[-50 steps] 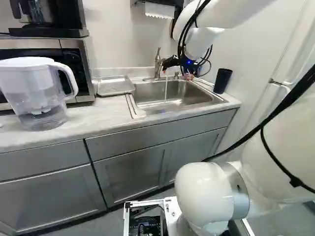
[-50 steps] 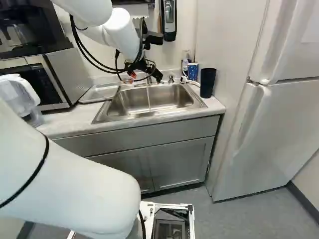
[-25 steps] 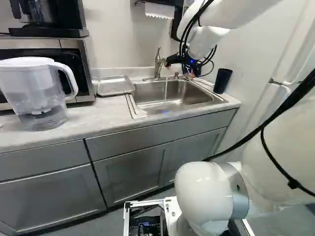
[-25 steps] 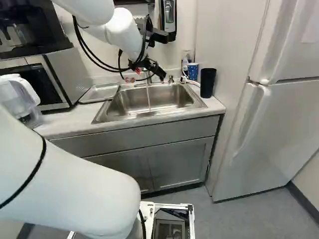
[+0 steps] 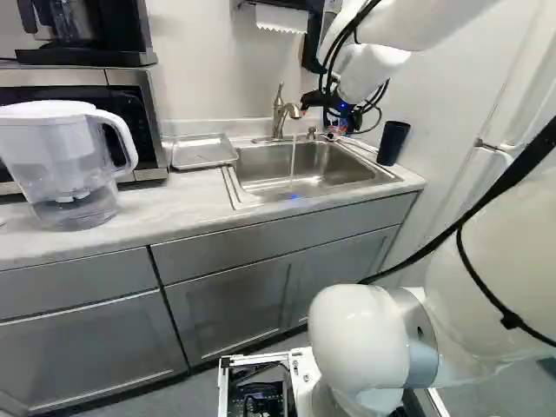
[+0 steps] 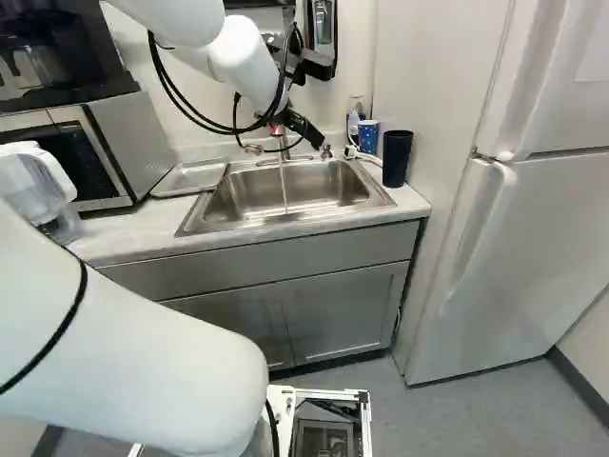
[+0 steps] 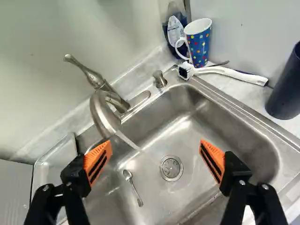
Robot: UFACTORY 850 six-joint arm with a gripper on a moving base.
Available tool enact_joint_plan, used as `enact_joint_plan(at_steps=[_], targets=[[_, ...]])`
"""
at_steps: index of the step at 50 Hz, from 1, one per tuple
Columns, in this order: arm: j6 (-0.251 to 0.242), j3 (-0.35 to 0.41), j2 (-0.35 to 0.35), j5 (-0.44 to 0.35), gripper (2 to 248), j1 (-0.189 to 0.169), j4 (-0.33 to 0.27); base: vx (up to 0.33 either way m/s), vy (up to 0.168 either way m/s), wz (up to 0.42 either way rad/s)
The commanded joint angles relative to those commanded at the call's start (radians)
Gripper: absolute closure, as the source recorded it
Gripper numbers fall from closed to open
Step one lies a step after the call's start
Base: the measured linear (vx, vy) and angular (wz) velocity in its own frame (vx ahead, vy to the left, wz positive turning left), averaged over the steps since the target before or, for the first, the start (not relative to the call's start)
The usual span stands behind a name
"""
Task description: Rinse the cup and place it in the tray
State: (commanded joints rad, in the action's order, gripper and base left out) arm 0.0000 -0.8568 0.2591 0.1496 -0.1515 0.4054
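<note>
Well, tray (image 5: 204,153) on counter (image 5: 169,208) between microwave (image 6: 141,138) and sink (image 5: 282,165).

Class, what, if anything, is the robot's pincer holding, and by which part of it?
Nothing is held: the pincer is open, its orange pads wide apart with nothing gripped between them.

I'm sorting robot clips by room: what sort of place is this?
Probably a kitchen or break room: a sink with its faucet running, a microwave on the counter and a white fridge.
</note>
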Motion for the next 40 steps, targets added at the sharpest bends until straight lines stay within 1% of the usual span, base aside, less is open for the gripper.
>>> enact_joint_plan(at_steps=[6, 11, 20, 40], targets=[[-0.002, -0.001, -0.002, -0.013, 3, -0.008, 0.019, 0.0, 0.0, 0.0], [-0.032, -0.003, -0.003, -0.026, 3, -0.015, 0.036, 0.0, 0.0, 0.0], [-0.118, -0.006, -0.006, -0.056, 3, -0.027, 0.067, 0.0, 0.0, 0.0], [-0.327, -0.011, -0.017, -0.127, 3, -0.054, 0.138, 0.0, 0.0, 0.0]])
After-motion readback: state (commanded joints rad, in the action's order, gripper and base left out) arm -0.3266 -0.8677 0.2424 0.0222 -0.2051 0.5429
